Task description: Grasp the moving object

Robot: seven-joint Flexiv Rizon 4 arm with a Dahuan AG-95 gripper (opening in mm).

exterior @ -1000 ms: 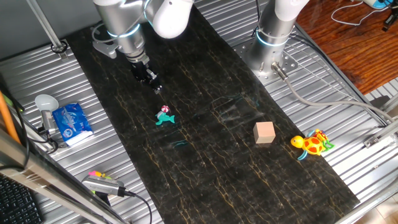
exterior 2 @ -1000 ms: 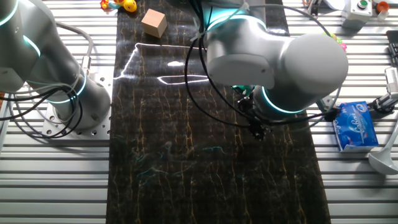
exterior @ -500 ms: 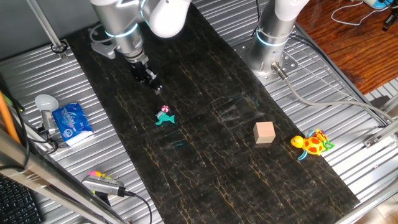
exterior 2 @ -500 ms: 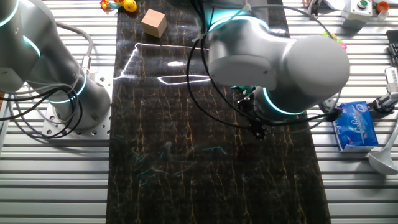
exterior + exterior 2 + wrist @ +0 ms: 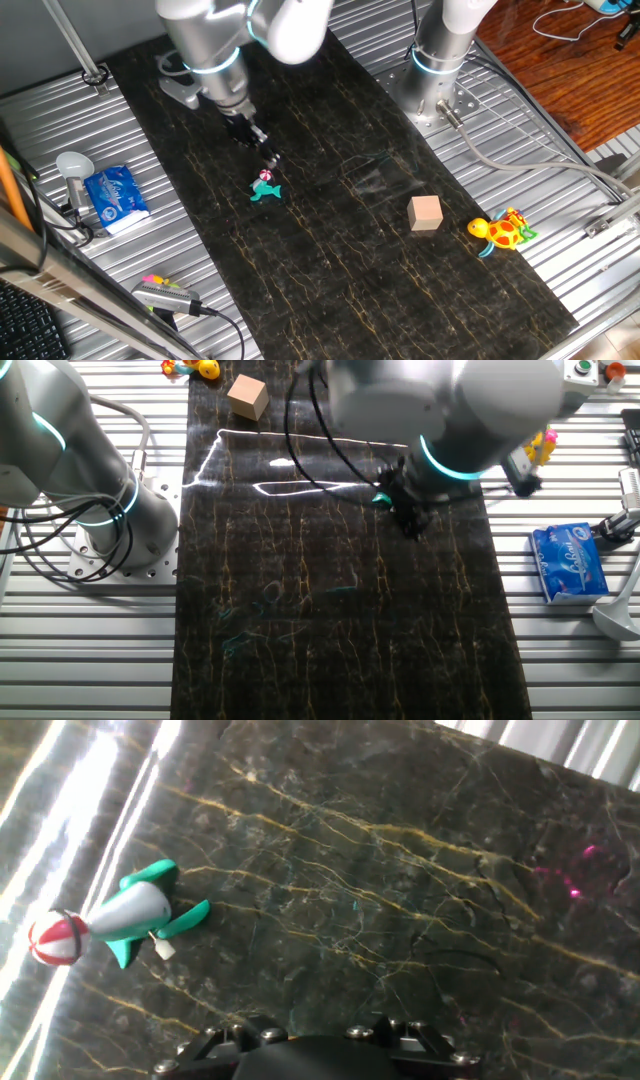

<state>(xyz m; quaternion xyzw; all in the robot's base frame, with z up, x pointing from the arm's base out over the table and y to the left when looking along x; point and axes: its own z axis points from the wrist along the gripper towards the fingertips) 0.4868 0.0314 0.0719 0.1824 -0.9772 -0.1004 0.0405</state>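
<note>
The moving object, a tiny teal toy figure (image 5: 265,188) with a pink-and-white end, lies on the dark marbled mat (image 5: 330,270). My gripper (image 5: 267,157) hangs just above and behind it, a short gap away, holding nothing. In the other fixed view the gripper (image 5: 411,528) points down at the mat, and a teal bit of the toy (image 5: 381,499) shows beside the wrist. In the hand view the toy (image 5: 128,912) lies at the left, with its pink-and-white end at the far left. Only the gripper's base shows there, so the jaws' gap is unclear.
A tan wooden cube (image 5: 426,212) and a yellow-orange turtle toy (image 5: 503,231) sit at the mat's right end. A blue packet (image 5: 115,197) and a spoon (image 5: 72,166) lie on the ribbed metal at left. A second arm's base (image 5: 435,70) stands at the back right.
My arm has moved along the mat toward the teal toy, so the gripper now hangs close above it. The toy has barely shifted.
</note>
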